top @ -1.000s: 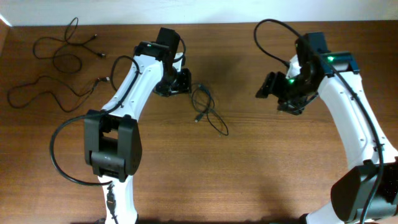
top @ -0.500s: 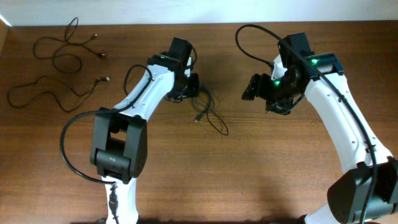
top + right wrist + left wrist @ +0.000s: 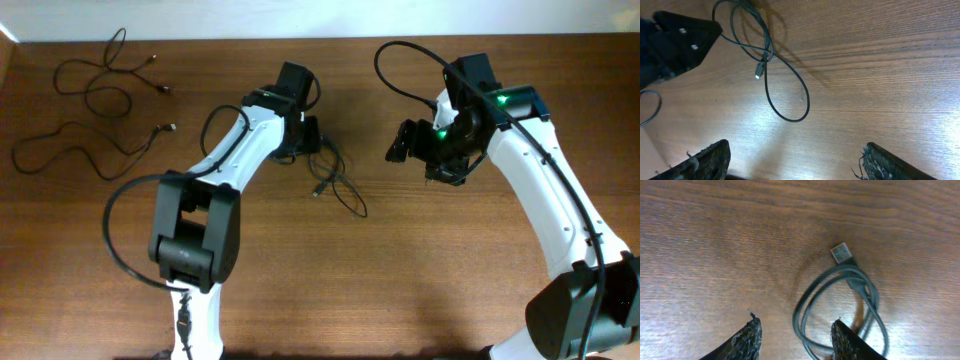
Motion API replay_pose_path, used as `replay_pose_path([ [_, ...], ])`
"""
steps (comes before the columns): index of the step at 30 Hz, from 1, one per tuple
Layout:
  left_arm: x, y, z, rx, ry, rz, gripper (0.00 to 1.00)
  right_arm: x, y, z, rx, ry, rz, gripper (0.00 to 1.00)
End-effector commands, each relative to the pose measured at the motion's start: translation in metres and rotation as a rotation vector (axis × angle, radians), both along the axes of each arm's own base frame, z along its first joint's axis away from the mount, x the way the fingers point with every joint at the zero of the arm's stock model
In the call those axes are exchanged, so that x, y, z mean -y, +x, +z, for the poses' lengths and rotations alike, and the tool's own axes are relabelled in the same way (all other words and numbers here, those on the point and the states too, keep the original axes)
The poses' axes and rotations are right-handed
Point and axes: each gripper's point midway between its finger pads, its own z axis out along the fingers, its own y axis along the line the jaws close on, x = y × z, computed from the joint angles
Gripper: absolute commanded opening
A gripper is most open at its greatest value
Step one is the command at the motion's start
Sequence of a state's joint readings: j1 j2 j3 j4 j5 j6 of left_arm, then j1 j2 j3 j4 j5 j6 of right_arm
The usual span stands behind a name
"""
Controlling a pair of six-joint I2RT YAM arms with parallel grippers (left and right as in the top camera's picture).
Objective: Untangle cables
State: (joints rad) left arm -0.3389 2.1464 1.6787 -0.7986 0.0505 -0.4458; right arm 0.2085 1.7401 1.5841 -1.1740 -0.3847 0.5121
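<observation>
Cables (image 3: 165, 130) lay in two places on the counter (image 3: 420, 290): two loose ones were at the far left corner, well apart from my arms, and one looped cable (image 3: 335, 178) was in the middle, between my two end effectors. My left end effector (image 3: 800, 335) was released, its fingers (image 3: 752, 337) apart and low over this looped cable. One strand of the loop passed between them, and the silver plug (image 3: 841, 255) lay just beyond. My right end effector (image 3: 800, 165) was released too, wide and grasping nothing, and it hung above the counter near the far side of the loop.

I judged the main risk like this: if my left fingers closed here, they could catch two crossing strands together, and a pull would then tighten the loop into a knot instead of opening it. The thin cord could also slip out of the fingers. Or the whole cable could slide on the smooth wood, because nothing held its other end.
</observation>
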Motion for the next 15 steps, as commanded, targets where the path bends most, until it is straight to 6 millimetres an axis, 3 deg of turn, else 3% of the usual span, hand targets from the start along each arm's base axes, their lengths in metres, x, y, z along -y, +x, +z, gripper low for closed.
replay_pose_path([
  [1, -0.004, -0.007, -0.035, -0.063, 0.042, -0.017, 0.47, -0.004, 0.0, 0.008, 0.025, 0.008, 0.016, 0.86],
  [4, -0.004, -0.003, -0.037, -0.049, 0.041, -0.025, 0.42, -0.004, 0.0, 0.008, 0.025, 0.008, 0.016, 0.86],
  [6, -0.003, 0.0, -0.036, -0.038, 0.038, -0.029, 0.29, -0.003, 0.0, 0.008, 0.026, 0.007, 0.015, 0.87],
  [9, -0.003, 0.0, -0.036, -0.036, 0.037, -0.029, 0.17, -0.003, 0.0, 0.008, 0.026, 0.006, 0.015, 0.87],
  [11, -0.001, 0.002, -0.032, -0.033, 0.029, -0.031, 0.0, -0.002, 0.0, 0.008, 0.027, 0.001, 0.014, 0.87],
  [15, 0.019, 0.002, -0.005, -0.023, -0.068, -0.122, 0.0, -0.002, 0.001, 0.006, 0.023, -0.001, 0.014, 0.88],
])
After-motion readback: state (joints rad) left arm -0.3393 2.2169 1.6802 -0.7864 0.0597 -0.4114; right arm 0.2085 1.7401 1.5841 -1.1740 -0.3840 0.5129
